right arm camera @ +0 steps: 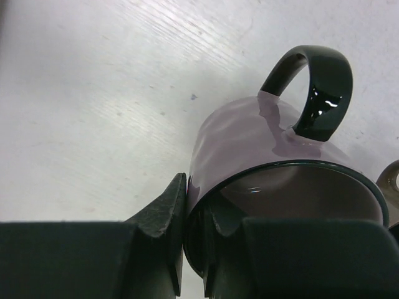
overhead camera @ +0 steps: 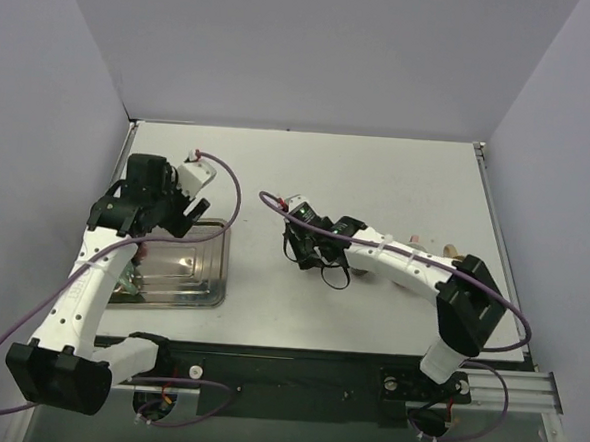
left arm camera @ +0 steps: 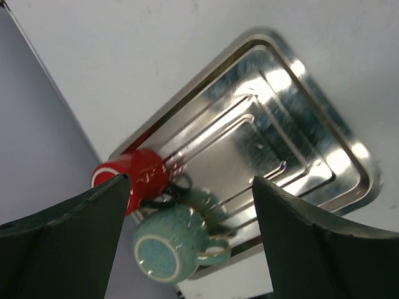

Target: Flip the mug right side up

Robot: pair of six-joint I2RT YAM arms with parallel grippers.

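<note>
— How is the left arm (overhead camera: 85, 288) standing?
— It's bent at the elbow along the left side. The left gripper (left arm camera: 190, 180) points down, fingers spread wide.
— And the right arm (overhead camera: 402, 268)?
— It reaches low toward the middle, forearm almost level. The right gripper (right arm camera: 193, 227) has its fingers pinched close together.

Overhead above table (overhead camera: 378, 176); wrists close, downward.

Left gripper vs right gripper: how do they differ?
Left gripper is open and empty; right gripper is shut on the rim of the purple mug, one finger inside. Left gripper hangs over the metal tray; right gripper is at mid-table, off the tray. Shared: dark fingers.
</note>
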